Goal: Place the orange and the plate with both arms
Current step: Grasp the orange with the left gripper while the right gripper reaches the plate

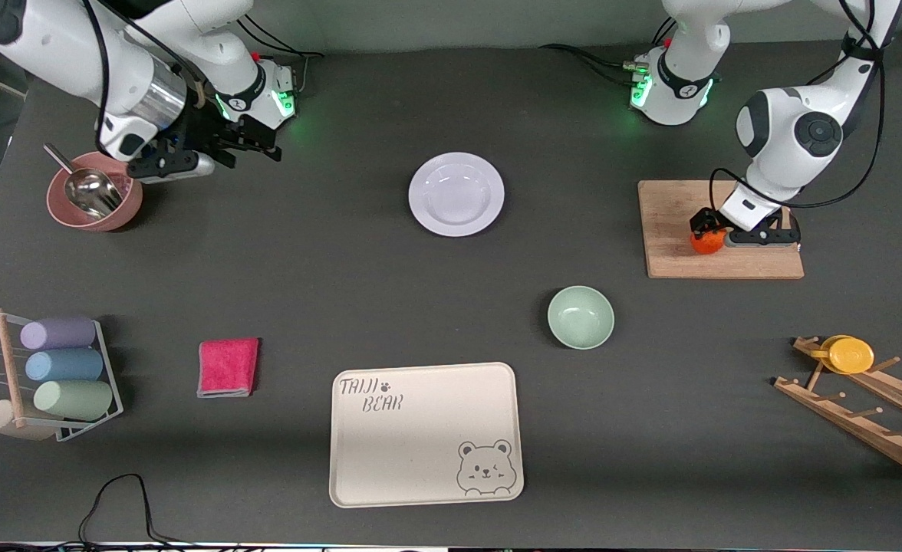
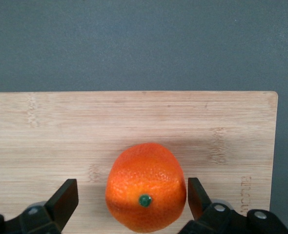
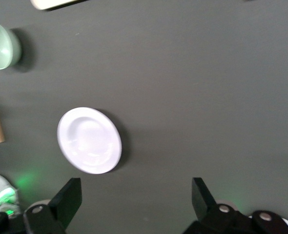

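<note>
The orange [image 1: 706, 242] sits on a wooden cutting board [image 1: 727, 261] toward the left arm's end of the table. My left gripper [image 1: 708, 228] is lowered around it and open. In the left wrist view the orange [image 2: 145, 192] lies between the two black fingers [image 2: 66, 200], with a gap on the left side only. The pale lavender-white plate [image 1: 456, 193] lies bare in the middle of the table, farther from the front camera than the green bowl. My right gripper [image 1: 271, 149] hangs open over bare table beside the pink bowl, holding nothing. The right wrist view shows the plate [image 3: 89, 140] off to one side of the right gripper [image 3: 134, 200].
A mint-green bowl [image 1: 581, 317] and a cream bear tray [image 1: 426, 434] lie nearer the front camera. A pink bowl with a metal scoop [image 1: 94, 201], a pink cloth [image 1: 228, 367] and a cup rack [image 1: 60, 376] are at the right arm's end. A wooden rack with a yellow cup [image 1: 850, 354] stands at the left arm's end.
</note>
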Available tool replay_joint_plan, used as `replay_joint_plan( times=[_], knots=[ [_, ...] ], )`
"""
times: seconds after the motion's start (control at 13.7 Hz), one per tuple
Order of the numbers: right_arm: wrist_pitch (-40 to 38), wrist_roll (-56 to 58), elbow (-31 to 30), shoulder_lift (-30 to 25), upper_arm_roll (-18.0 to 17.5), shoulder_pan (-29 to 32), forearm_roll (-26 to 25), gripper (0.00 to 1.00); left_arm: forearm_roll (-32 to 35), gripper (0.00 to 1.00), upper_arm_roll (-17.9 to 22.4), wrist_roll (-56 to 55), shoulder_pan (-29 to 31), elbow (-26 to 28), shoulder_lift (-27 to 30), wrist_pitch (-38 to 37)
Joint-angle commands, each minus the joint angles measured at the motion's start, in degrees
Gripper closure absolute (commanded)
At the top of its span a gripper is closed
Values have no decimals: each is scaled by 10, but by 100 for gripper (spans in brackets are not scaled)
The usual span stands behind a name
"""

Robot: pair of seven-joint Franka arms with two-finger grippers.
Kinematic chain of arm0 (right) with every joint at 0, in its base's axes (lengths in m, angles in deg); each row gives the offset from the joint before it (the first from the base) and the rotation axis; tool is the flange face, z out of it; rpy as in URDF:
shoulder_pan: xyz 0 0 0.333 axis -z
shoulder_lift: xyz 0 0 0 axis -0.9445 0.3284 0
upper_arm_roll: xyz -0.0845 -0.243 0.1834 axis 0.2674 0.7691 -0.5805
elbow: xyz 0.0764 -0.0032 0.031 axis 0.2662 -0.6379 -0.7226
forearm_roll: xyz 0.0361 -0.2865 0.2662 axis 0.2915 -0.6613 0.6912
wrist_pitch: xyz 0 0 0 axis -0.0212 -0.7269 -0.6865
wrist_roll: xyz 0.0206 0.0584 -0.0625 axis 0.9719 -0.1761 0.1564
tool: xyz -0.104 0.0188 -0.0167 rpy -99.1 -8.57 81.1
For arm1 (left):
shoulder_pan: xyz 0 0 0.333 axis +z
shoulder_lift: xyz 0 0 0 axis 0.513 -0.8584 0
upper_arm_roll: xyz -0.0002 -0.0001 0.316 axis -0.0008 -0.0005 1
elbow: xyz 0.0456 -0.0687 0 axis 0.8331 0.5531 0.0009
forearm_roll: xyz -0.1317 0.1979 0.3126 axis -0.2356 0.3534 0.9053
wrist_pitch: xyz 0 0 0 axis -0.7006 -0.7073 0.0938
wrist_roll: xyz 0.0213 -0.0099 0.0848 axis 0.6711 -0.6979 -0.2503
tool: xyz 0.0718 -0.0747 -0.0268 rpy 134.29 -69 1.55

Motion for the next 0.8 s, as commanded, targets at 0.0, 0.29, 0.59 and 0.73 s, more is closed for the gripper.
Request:
replay_joint_plan(
  times=[0.0, 0.29, 0.59, 0.73],
  knots=[
    [68, 60, -79, -25, 3, -1, 61, 0, 0, 0, -3, -16, 3, 5, -7, 12],
    [166, 196, -182, -25, 3, 0, 200, 0, 0, 3, -3, -23, 3, 5, -27, 34],
    [215, 366, -249, 0, 3, -1, 377, 0, 0, 69, -3, -23, 0, 5, -27, 33],
    [223, 446, -263, 28, 2, -1, 454, 0, 0, 97, -4, -23, -1, 3, -26, 30]
  ],
)
